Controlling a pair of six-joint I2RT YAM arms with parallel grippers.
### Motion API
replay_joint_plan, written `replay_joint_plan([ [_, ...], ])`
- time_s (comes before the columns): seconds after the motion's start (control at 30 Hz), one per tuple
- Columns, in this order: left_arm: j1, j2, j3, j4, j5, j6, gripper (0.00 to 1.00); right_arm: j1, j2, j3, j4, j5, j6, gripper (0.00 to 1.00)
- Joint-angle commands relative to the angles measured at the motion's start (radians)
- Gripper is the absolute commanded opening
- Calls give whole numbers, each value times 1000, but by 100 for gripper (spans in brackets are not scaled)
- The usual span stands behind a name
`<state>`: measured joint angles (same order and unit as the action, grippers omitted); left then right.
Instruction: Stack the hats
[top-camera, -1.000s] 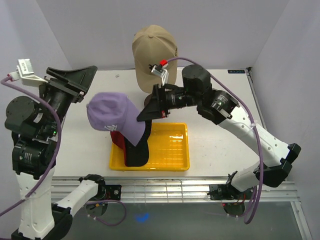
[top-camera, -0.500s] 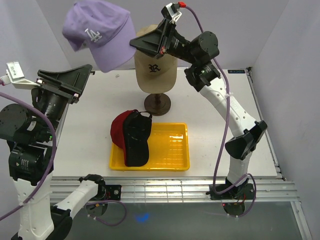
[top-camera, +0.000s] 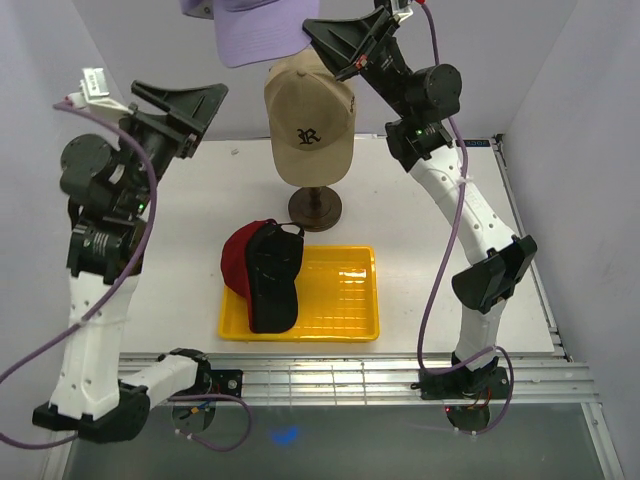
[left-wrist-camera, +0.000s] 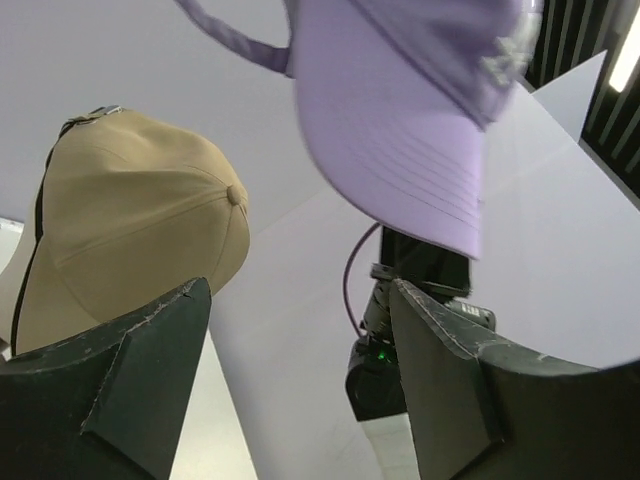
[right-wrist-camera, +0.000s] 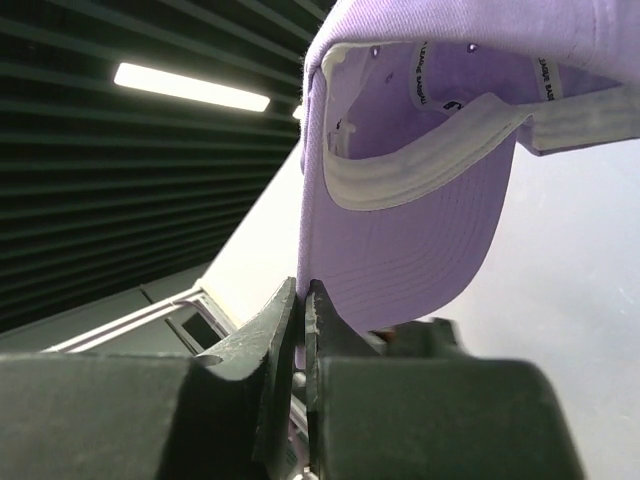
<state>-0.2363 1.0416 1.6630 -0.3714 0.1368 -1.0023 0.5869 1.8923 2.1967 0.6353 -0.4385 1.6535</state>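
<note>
At the left of the top view, my left gripper (top-camera: 182, 108) stood released, its jaws spread wide with nothing between them; its own camera looked up past both fingers at the hats. Lower down, left of centre, the red hat (top-camera: 234, 262) lay at the left end of the yellow tray (top-camera: 350, 328) on the table (top-camera: 450, 250), with its black inside and under-brim showing, brim toward the bottom of the frame. I judged that one untouched as far as the final pile went. At the top edge, just left of centre, the lavender hat (top-camera: 250, 25) hung in the air, partly cut off by the frame, above and a little left of the tan hat (top-camera: 310, 115), and apart from it. The tan hat sat upright on its stand (top-camera: 315, 208) at upper centre, serving as the base of the stack. Just right of that, my right gripper (top-camera: 322, 35) was clenched on the lavender hat's brim, which its wrist camera showed pinched between the jaws. By my reckoning, one hat was in place, a second waited overhead, and one remained in the tray
</note>
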Motion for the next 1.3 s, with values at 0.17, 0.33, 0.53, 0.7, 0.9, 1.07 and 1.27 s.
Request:
replay_joint_plan([
  [0.17,6,179,67,273,109,-85,83,-50,-12,-11,181,63,115,8],
  [0.33,8,199,53,432,118,-125,82,-73,2,-9,204,63,169,8],
  [0.53,8,146,-6,452,129,-125,81,-99,7,-14,219,67,207,8],
  [0.7,11,165,-14,486,125,-136,82,-102,7,-35,248,61,233,8],
  [0.9,17,296,90,601,213,-193,83,-102,-21,-66,241,47,224,8],
  [1.07,20,354,155,591,247,-222,83,-102,-18,-84,270,53,250,8],
  [1.27,29,367,162,557,253,-229,83,-102,-16,-80,268,52,256,8],
])
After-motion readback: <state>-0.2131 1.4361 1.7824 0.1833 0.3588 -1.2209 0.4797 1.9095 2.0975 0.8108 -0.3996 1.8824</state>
